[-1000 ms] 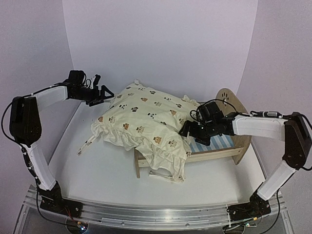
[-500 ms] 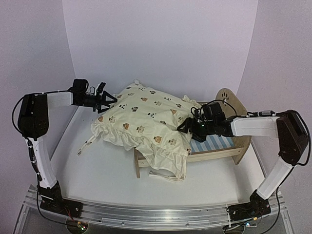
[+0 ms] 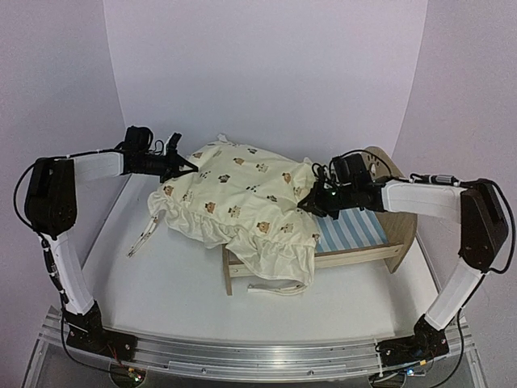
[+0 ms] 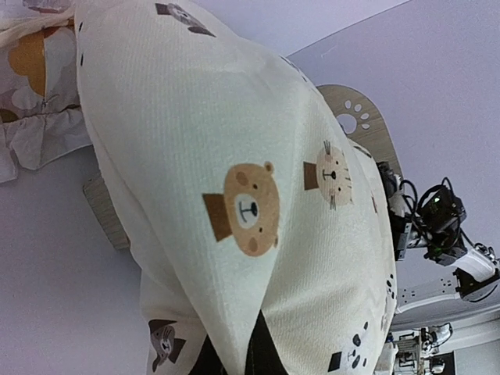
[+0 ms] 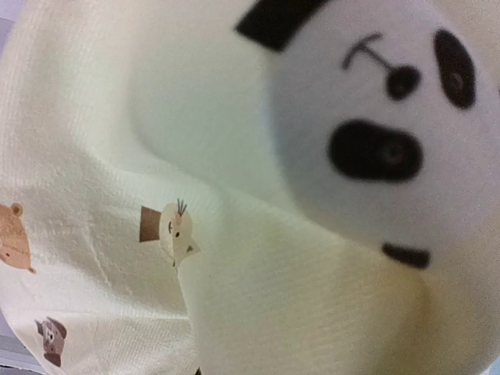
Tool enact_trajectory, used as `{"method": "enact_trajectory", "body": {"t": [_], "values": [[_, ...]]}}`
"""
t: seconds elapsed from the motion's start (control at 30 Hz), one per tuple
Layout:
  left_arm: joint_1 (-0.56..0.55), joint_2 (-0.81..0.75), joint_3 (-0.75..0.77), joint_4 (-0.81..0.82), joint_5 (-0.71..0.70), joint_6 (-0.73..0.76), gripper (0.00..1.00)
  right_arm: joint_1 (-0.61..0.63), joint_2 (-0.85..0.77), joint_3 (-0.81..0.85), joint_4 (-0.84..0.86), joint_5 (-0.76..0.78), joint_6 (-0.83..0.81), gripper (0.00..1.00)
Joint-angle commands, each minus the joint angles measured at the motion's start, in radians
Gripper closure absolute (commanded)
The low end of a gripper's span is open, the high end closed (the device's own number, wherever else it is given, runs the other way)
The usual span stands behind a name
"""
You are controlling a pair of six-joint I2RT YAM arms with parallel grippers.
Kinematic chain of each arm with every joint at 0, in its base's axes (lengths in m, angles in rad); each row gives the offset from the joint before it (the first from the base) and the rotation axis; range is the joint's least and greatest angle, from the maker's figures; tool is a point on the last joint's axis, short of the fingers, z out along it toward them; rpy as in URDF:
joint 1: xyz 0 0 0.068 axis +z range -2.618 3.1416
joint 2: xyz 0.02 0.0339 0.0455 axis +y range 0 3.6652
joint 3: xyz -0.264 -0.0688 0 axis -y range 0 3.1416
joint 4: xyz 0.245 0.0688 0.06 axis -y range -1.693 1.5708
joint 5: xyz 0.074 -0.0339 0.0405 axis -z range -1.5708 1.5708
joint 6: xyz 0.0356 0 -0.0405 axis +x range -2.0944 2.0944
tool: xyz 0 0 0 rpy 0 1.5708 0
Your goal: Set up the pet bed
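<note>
On the pet bed (image 3: 355,242), a quilt (image 3: 242,202) pinched at its left and right edges.

The wooden bed stands right of the table's (image 3: 161,283) middle, its left half buried under the cream quilt, striped base showing at the right. The left claw (image 3: 184,166) is closed on the quilt's left edge; the right claw (image 3: 311,202) is clamped on its right edge above the bed. Uneven pulling could slip a thin pinch loose or drag the light bed sideways. White table, plain lilac walls around.

Light plywood pet bed (image 3: 380,242) upright on its legs, right of centre; blue-striped base showing; paw-cutout end board at right.
</note>
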Motion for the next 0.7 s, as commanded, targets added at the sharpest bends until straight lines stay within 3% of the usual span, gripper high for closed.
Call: {"method": "enact_trajectory", "body": {"t": [0.0,0.17,0.4,0.53,0.67], "values": [[-0.055,-0.138,0.050,-0.041,-0.090,-0.028,1.00,-0.023,-0.047,0.214,-0.196,0.050,-0.118,1.00],[-0.120,-0.231,0.045,-0.061,-0.181,-0.088,1.00,-0.092,-0.045,0.391,-0.410,0.083,-0.202,1.00],[-0.291,-0.329,0.025,-0.023,-0.367,-0.175,1.00,-0.221,0.037,0.599,-0.563,0.037,-0.254,1.00],[-0.387,-0.334,0.038,0.016,-0.428,-0.191,1.00,-0.275,0.111,0.743,-0.624,-0.018,-0.263,1.00],[-0.469,-0.299,0.085,0.053,-0.445,-0.198,1.00,-0.285,0.132,0.873,-0.718,0.021,-0.298,1.00]]}}
